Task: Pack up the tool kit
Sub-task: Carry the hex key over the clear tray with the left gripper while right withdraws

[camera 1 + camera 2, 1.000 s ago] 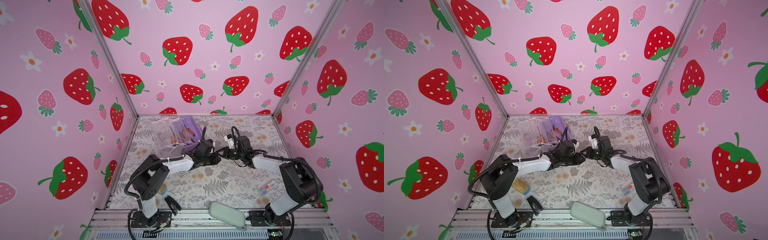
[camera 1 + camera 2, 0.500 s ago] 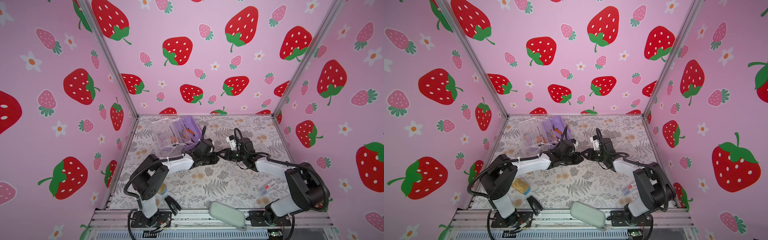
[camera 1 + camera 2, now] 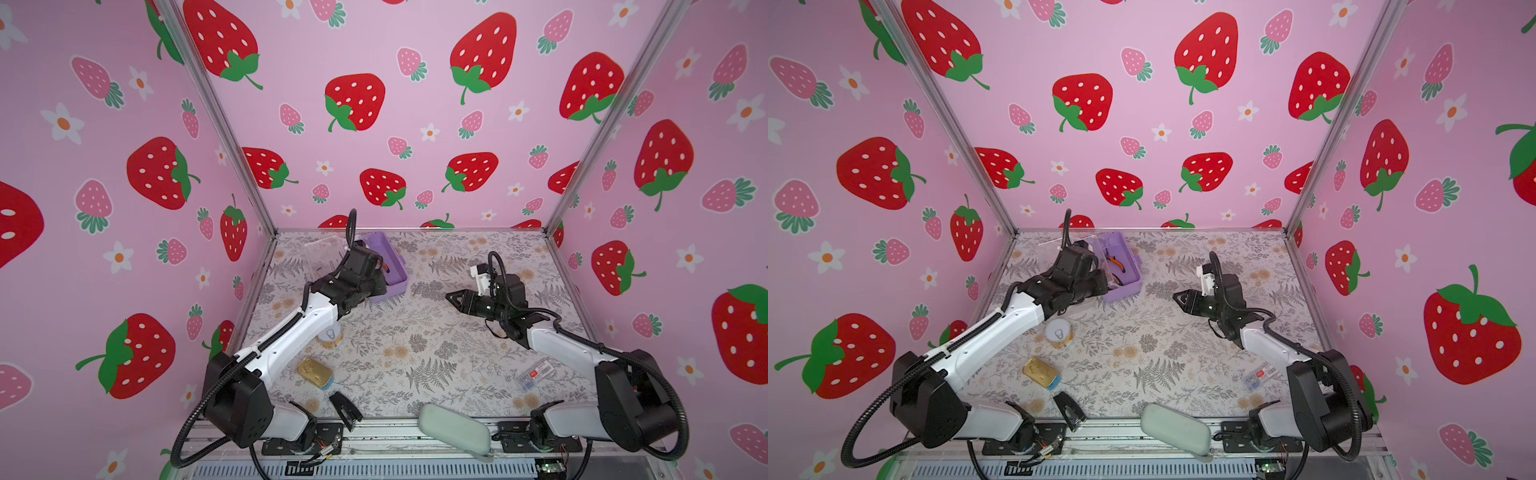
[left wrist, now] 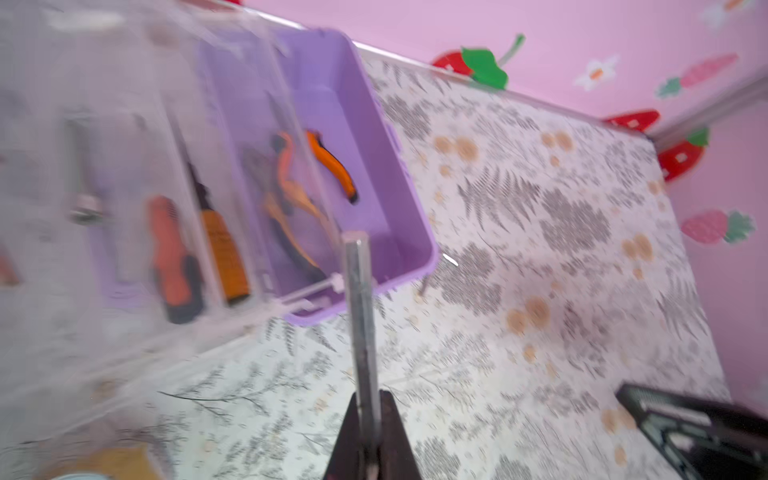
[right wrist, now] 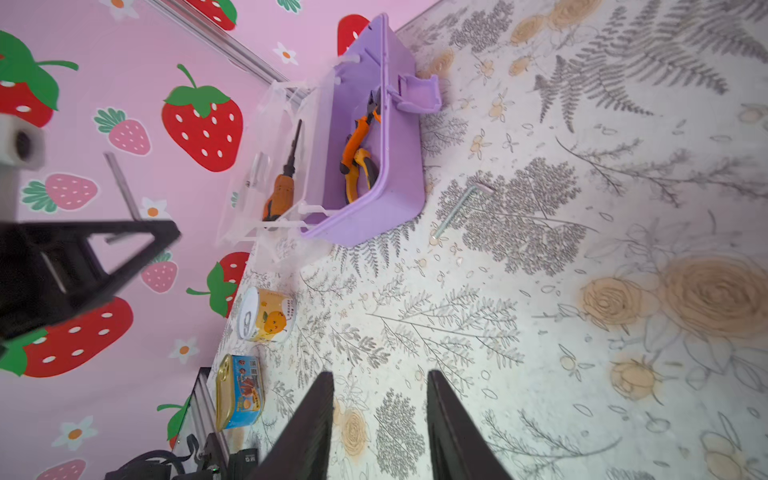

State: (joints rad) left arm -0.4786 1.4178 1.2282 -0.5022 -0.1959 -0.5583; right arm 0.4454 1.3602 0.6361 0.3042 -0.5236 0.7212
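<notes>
Tool kit (image 3: 390, 270): lid open, left of centre in both top views; pliers (image 5: 357, 153) in lilac base.
Step (judged): hex key (image 4: 360, 307) to be stowed.
Left gripper (image 4: 368, 401): clamped tight on that key, just short of the case.
Right gripper (image 5: 380, 374): partly parted, nothing held.
Next: key to be lowered into a tray slot; second hex key (image 5: 455, 210) lies beside the case.

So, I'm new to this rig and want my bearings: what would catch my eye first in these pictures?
The loud strawberry-print walls hit first. Next, the open lilac tool kit at the back left of the floral table, orange-handled pliers inside. Close to it the left gripper pinches a slim metal rod, while the right gripper hangs open and empty mid-table.
</notes>
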